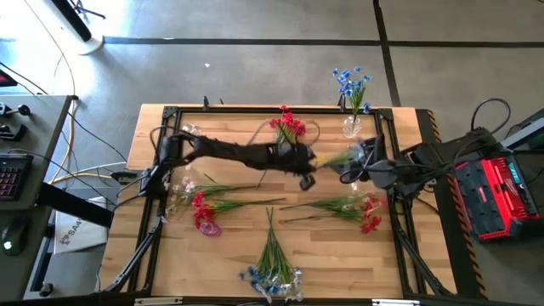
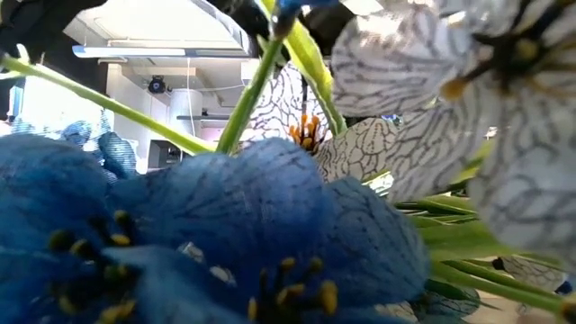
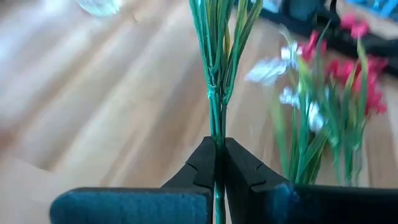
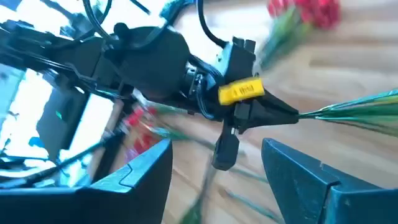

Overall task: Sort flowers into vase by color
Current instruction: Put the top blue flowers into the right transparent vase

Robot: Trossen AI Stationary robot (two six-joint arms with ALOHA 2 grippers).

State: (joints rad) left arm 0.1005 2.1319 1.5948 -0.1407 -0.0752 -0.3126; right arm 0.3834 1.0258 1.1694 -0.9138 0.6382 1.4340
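Observation:
My left gripper (image 1: 308, 177) is over the table's middle, shut on a green sprig (image 4: 348, 112) whose blossoms lie outside both wrist views. My right gripper (image 4: 217, 174) stands open just right of it, nothing between its fingers. Blue flowers (image 1: 350, 85) stand in a glass vase (image 1: 351, 127) at the far right. Red flowers (image 1: 287, 126) lie flat at the far middle. Three mixed bunches lie flat on the table: red and white at the left (image 1: 204, 208), red and white at the right (image 1: 357, 208), blue and white at the near edge (image 1: 272, 272). My left gripper pinches a few thin green stems (image 3: 217, 134) together between its two fingers. The stems run on forward past the fingertips, roughly in line with them, toward the table's right side (image 4: 323, 112). What shows of the sprig is lifted clear of the wood.
Blue and white blossoms (image 2: 225, 234) right at the low camera block most of that view. The two grippers are close together over the right middle of the table. Cables and a red box (image 1: 497, 191) lie beyond the table's right edge.

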